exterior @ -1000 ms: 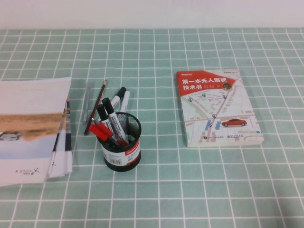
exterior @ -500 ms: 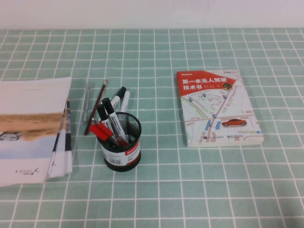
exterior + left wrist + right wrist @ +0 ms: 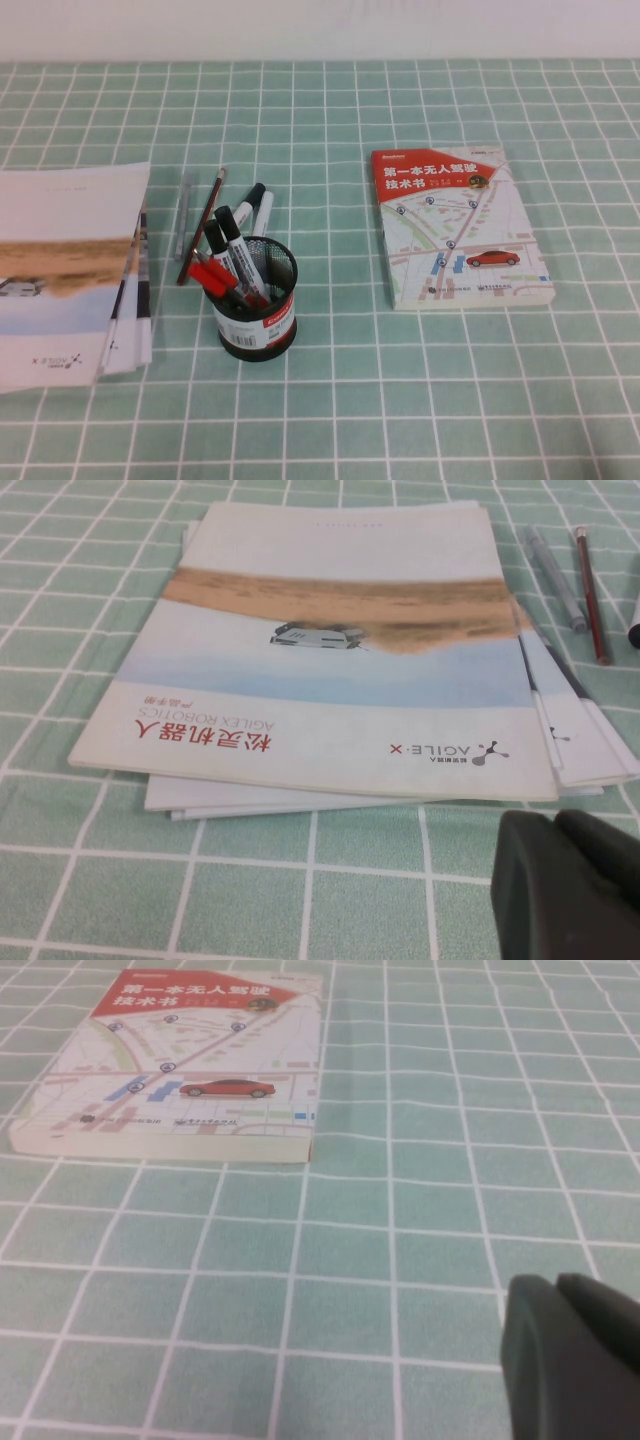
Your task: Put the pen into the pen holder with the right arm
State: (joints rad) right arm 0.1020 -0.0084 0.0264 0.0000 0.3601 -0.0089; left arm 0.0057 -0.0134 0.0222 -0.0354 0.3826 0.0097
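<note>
nothing has moved since the earlier pictures. the pen [image 3: 212, 276] sits inside the pen holder [image 3: 259, 312], among black-capped markers [image 3: 240, 252]. the holder stands near the middle of the green checked bench [image 3: 400, 400]. a pencil [image 3: 203, 226] and a grey pen [image 3: 183, 213] lie at its 11 o'clock, booklets [image 3: 70, 265] at 9 o'clock, a book [image 3: 455, 228] at 3 o'clock. the left gripper [image 3: 565, 885] hangs by the booklets, its fingers pressed together. the right gripper [image 3: 572, 1355] hangs by the book, fingers pressed together too.

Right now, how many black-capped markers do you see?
4 markers: two in the pen holder, two behind it; others may hide; left gripper by the booklets, right gripper by the book.
</note>
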